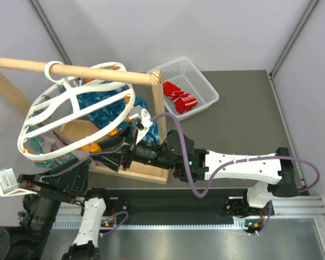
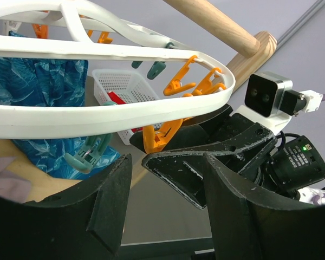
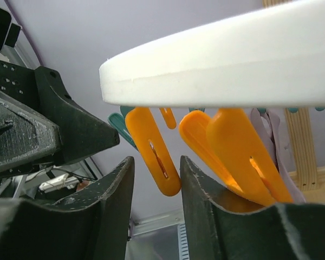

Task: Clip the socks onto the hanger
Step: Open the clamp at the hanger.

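Red socks [image 1: 179, 100] lie in the white mesh basket [image 1: 203, 81] at the back; a bit of red also shows in the left wrist view [image 2: 115, 98]. The white oval hanger [image 1: 43, 105] hangs by its hook from the wooden rail. My right gripper [image 1: 129, 147] is open under the hanger's near right rim [image 3: 233, 70]. One orange clip [image 3: 154, 151] hangs between its fingers, touching or nearly touching the right finger. My left gripper [image 1: 115, 158] is open and empty just below that rim [image 2: 97, 111], close to the right gripper's fingers [image 2: 200, 173].
The wooden rail stand [image 1: 97, 70] carries the hanger; its post [image 1: 158, 103] stands beside my right wrist. Teal-blue cloths [image 1: 100, 105] and a mauve-grey cloth [image 1: 62, 142] hang from the hanger. Further orange clips [image 2: 197, 81] and teal clips [image 2: 86, 157] line the rim.
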